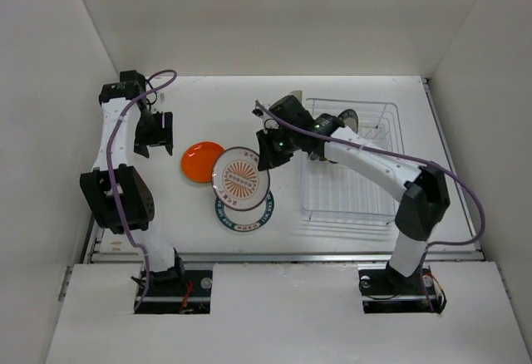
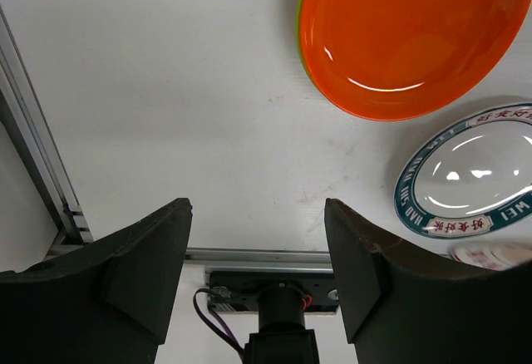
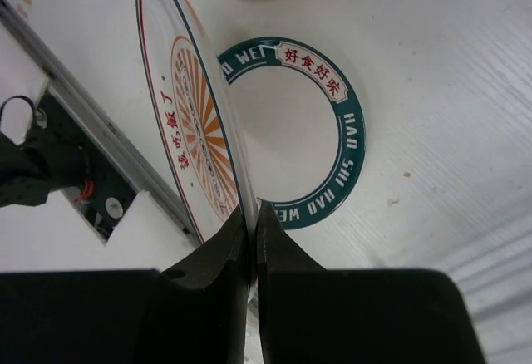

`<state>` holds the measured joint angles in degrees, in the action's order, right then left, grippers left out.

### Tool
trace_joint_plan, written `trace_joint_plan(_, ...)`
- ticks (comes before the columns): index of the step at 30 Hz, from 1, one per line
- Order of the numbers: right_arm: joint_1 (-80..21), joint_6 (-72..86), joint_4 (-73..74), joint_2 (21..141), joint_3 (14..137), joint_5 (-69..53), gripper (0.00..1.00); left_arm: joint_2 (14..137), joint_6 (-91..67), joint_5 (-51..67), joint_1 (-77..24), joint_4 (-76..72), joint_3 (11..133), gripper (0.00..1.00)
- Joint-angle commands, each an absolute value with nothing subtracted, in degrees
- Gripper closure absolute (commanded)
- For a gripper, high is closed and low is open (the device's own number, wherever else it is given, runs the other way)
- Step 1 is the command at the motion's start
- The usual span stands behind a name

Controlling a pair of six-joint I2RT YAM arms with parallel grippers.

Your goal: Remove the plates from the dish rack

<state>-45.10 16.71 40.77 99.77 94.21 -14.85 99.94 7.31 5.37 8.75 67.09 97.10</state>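
My right gripper [image 3: 252, 214] is clamped on the rim of the sunburst plate [image 1: 239, 179]. It's tilted over the teal-rimmed plate [image 1: 249, 216], which lies flat mid-counter [image 1: 208, 98] toward the near edge. My left gripper [image 1: 155, 135] is open and empty near the left edge, beside the orange plate [image 1: 203, 161] with a green edge [image 2: 304, 15]. The dish rack [image 1: 366, 189] is by the right edge.

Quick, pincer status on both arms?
Left pincer: open, holding nothing.
Right pincer: shut on the sunburst plate, gripping its rim.
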Motion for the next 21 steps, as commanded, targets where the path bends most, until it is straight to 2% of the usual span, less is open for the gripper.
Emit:
trace_joint_plan(1,-44.38,15.91,34.02,102.65,95.01,-23.29,1.0,95.98,6.94,4.83,9.23,68.55,97.65,0.38)
trace_joint_plan(10,-44.38,15.38,32.78,109.59,91.06,-25.75,0.98,95.98,6.94,4.31,9.23,68.55,96.59,0.38)
trace_joint_plan(13,-44.38,14.85,33.39,111.0,89.74,-25.06,0.83,95.98,6.94,4.31,9.23,68.55,96.59,0.38)
trace_joint_plan(14,-44.38,14.85,34.27,111.53,89.74,-25.05,0.73,95.98,6.94,4.31,9.23,68.55,96.59,0.38)
trace_joint_plan(15,-44.38,14.85,34.89,111.53,89.74,-24.09,0.48,95.98,6.94,4.31,9.23,68.55,96.59,0.38)
trace_joint_plan(16,-44.91,14.85,35.68,111.53,89.74,-21.91,0.39,95.98,6.94,4.31,9.23,68.55,97.11,0.38)
trace_joint_plan(18,-44.91,14.33,37.61,111.53,89.74,-19.26,0.24,95.98,6.94,4.31,9.23,68.55,97.12,0.38)
trace_joint_plan(21,-45.44,14.33,38.76,110.22,90.26,-14.25,0.19,95.98,6.94,4.31,9.23,68.55,97.65,0.38)
